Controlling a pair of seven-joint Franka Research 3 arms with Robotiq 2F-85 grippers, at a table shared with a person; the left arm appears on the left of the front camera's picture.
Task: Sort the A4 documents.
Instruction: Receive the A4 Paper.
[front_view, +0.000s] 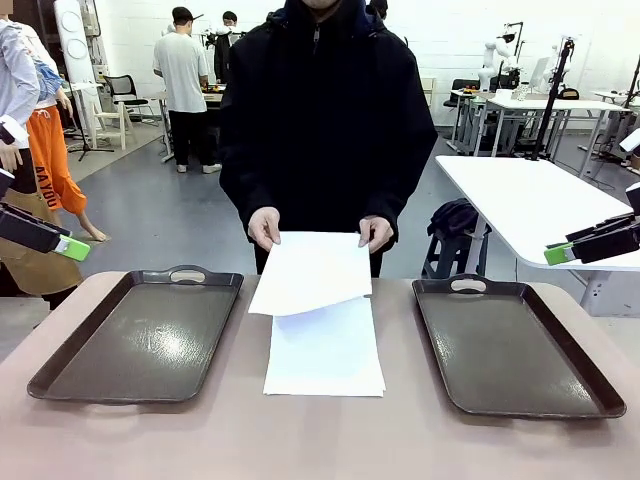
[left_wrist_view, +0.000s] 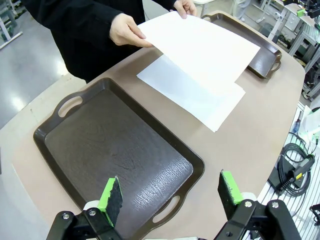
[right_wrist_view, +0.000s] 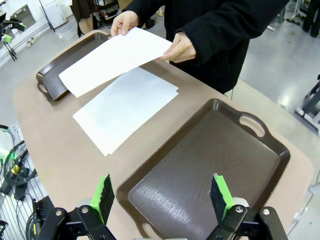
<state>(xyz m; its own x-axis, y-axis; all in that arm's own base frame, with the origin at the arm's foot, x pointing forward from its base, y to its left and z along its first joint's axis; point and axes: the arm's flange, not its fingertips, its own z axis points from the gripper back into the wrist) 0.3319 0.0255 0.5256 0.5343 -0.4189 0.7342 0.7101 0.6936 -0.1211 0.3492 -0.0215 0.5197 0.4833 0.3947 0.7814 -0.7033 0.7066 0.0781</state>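
Note:
A small pile of white A4 documents (front_view: 325, 352) lies on the table between two dark trays. The person across the table holds one more sheet (front_view: 310, 272) by its far edge with both hands, tilted over the pile; it also shows as the raised sheet (left_wrist_view: 200, 47) and the raised sheet (right_wrist_view: 115, 57). My left gripper (left_wrist_view: 171, 196) hovers open above the left tray (left_wrist_view: 115, 150), nothing between its fingers. My right gripper (right_wrist_view: 161, 196) hangs open above the right tray (right_wrist_view: 210, 165), also holding nothing. Both grippers stay well back from the paper.
The left tray (front_view: 140, 335) and right tray (front_view: 515, 345) have bare floors. Tan tabletop (front_view: 320, 440) lies free along the near edge. A white table (front_view: 530, 200) stands behind at the right, and other people stand far back at the left.

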